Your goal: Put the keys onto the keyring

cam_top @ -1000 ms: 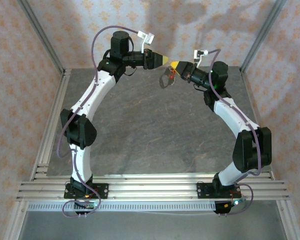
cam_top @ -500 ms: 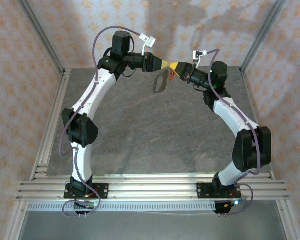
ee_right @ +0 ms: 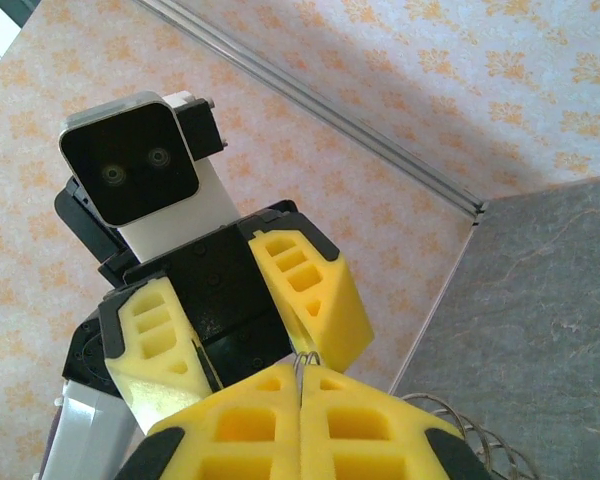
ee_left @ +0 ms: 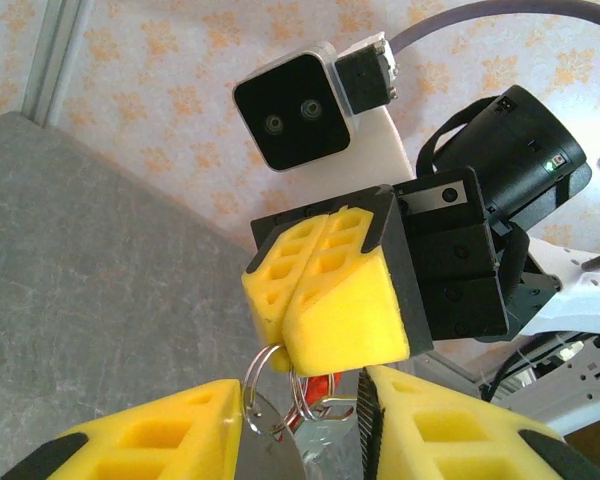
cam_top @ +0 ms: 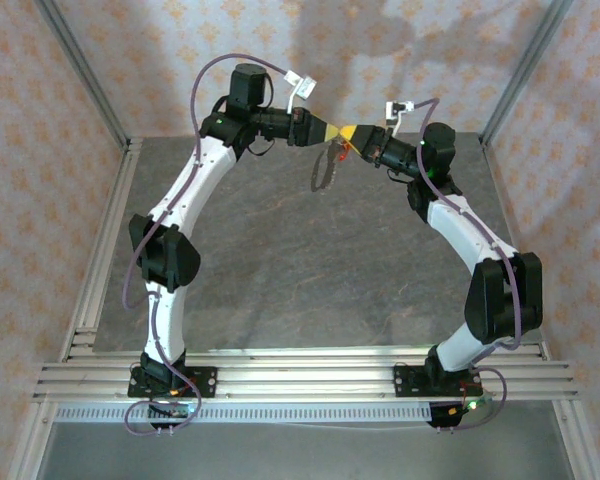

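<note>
Right gripper: ribbed yellow foam fingers were pressed together, pinching the thin silvery wire keyring.
Left gripper: foam fingers stood spread, flanking the hanging ring.
Key: tiny, red plastic head, dangled under the right fingertips.

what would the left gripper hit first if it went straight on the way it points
The left gripper would probably meet the right gripper, facing it tip to tip and shut on the keyring; gap unclear.

Left claw advanced, now meets right claw tip; hanging keyring swung left
</note>
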You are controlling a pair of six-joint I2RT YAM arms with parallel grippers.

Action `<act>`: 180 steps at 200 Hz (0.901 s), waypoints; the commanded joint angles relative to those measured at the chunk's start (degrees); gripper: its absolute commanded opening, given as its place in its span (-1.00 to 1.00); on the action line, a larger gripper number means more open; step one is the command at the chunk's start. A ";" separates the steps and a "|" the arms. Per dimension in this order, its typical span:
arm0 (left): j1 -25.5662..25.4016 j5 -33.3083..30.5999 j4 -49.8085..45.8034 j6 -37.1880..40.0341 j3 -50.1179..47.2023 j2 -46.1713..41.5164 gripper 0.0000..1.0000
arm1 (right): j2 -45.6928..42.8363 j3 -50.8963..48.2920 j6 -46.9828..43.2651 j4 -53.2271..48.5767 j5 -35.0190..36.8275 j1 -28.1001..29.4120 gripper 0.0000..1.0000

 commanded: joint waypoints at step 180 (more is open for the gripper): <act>-1.26 -1.67 4.30 0.03 -3.92 -5.06 -1.00 | -4.98 -4.25 -0.66 4.39 2.13 -1.26 -0.58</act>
